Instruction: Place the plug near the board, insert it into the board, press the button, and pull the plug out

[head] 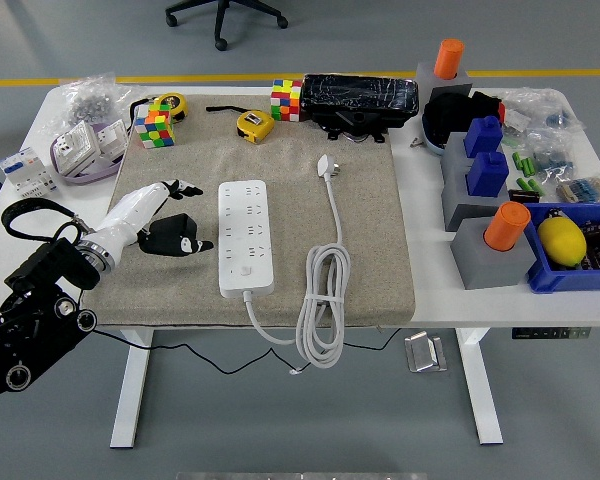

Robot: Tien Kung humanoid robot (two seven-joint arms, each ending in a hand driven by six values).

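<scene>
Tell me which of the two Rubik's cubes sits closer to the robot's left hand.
The Rubik's cube at the mat's far left corner, beside the yellow tape measure. The other cube sits farther right, next to the black case.

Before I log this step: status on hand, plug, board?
Left hand open beside power strip. Plug untouched on mat. Path clear.

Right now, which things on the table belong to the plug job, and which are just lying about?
Job: white power strip; white plug on its coiled cable; left robot hand, holding nothing.

Lying about: two colourful puzzle cubes; yellow tape measure; yellow lemon; orange cylinders.
</scene>
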